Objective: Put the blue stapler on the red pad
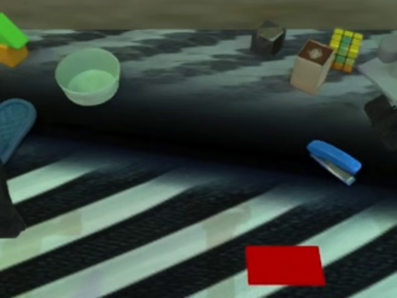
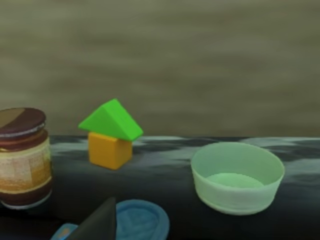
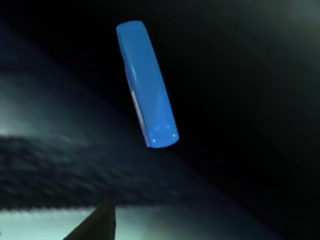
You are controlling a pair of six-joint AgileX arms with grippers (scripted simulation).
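Observation:
The blue stapler lies at an angle on the dark cloth at the right of the table, and nothing holds it. In the right wrist view the blue stapler is ahead of one dark finger, well apart from it. The red pad lies flat near the front edge, towards the right and nearer the front than the stapler. My right gripper hangs open at the table's right edge, to the right of the stapler. My left gripper stays parked and open at the left edge.
A pale green bowl, a teal ribbed oval and a green-on-orange block stand at the left. At the back right are a dark cube, a tan box and a puzzle cube. A jar shows in the left wrist view.

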